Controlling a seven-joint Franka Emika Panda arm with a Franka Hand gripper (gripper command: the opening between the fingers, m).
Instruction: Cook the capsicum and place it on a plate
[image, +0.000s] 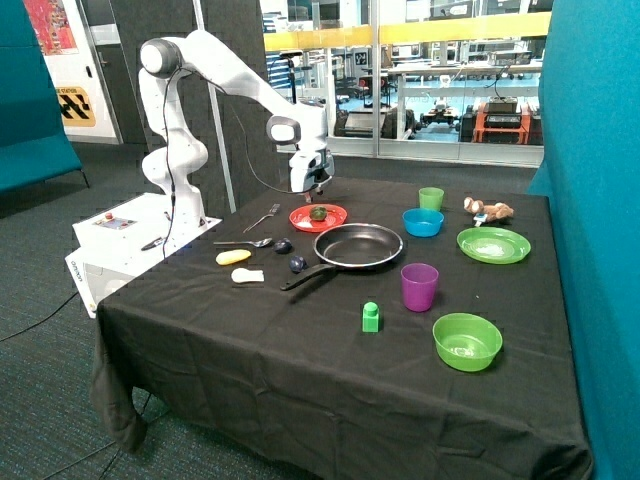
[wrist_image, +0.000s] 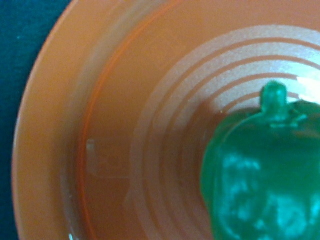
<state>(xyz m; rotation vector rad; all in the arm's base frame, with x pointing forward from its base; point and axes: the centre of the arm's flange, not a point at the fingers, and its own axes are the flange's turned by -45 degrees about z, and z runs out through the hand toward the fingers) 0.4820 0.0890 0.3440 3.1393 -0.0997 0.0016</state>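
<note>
The dark green capsicum (image: 318, 213) lies on the red-orange plate (image: 303, 218) at the back of the table, beside the black frying pan (image: 357, 245). In the wrist view the capsicum (wrist_image: 265, 175) fills one side of the picture, stem showing, resting on the ringed floor of the plate (wrist_image: 115, 125). The gripper (image: 315, 188) hangs just above the plate and the capsicum, close to them. Its fingers do not show in the wrist view.
Near the pan's handle lie a yellow piece (image: 233, 257), a pale piece (image: 247, 275), two dark round pieces (image: 297, 264), a spoon (image: 243, 242) and a fork (image: 263, 216). A purple cup (image: 419, 287), green block (image: 371, 317), green bowl (image: 467, 341), lime plate (image: 493, 244), blue bowl (image: 423, 221) stand beyond.
</note>
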